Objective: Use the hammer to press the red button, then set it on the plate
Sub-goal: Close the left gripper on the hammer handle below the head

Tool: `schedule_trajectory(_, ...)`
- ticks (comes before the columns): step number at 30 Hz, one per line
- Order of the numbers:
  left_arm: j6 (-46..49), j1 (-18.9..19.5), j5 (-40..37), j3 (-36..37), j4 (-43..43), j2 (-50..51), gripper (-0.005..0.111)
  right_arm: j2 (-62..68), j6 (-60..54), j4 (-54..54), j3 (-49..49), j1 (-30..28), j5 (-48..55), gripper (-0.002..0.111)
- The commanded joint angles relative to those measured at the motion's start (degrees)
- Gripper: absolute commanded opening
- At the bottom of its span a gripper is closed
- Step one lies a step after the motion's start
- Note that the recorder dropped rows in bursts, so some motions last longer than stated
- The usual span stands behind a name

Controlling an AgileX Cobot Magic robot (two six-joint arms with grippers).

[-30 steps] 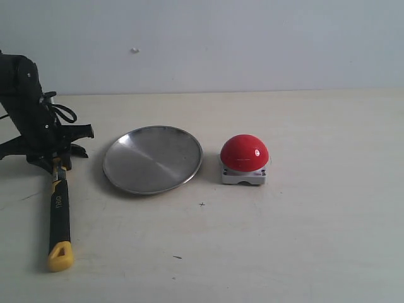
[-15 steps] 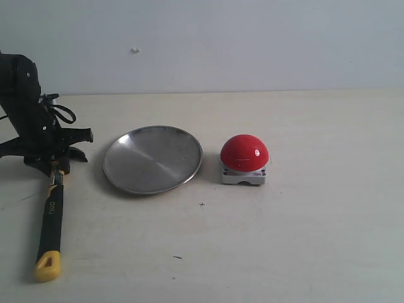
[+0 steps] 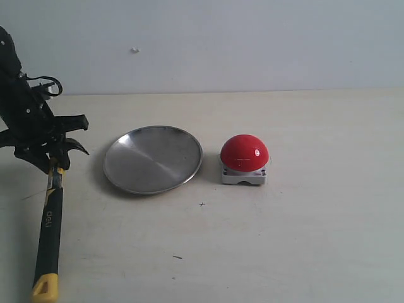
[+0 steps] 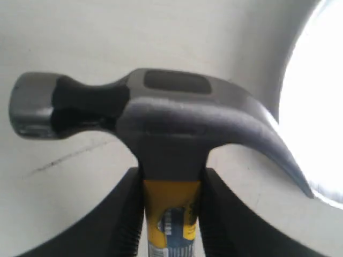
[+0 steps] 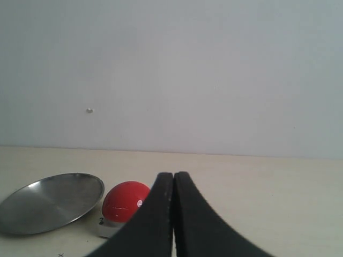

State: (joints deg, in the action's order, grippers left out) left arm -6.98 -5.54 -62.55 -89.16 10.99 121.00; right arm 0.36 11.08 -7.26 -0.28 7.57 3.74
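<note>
I've got left tool [image 4: 171,214] clamped on hammer [image 3: 48,233] neck (white handle lettering looks like "deli"). Also right tool [image 5: 173,214]: fingers together.

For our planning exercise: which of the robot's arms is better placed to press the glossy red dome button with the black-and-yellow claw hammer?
Left. The left gripper holds the black-and-yellow claw hammer by the yellow neck. The right gripper is shut and empty, merely facing the glossy red dome button.
</note>
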Motion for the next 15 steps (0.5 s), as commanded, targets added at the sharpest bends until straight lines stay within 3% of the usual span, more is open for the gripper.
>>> schedule_trajectory(1, 2.17, 0.85, -2.26, -0.31, 0.48, -1.22, 0.0, -0.36, -0.09, -0.22, 0.28, -0.31, -0.41, 0.0)
schedule_trajectory(4, 3.99, 1.73, -7.41, -2.69, 0.49, -1.31, 0.0, -0.36, -0.09, -0.22, 0.28, -0.31, -0.41, 0.0)
schedule_trajectory(15, 5.75, 2.15, -7.41, -5.01, 0.1, 0.53, 0.0, -0.36, -0.09, -0.22, 0.28, -0.31, -0.41, 0.0)
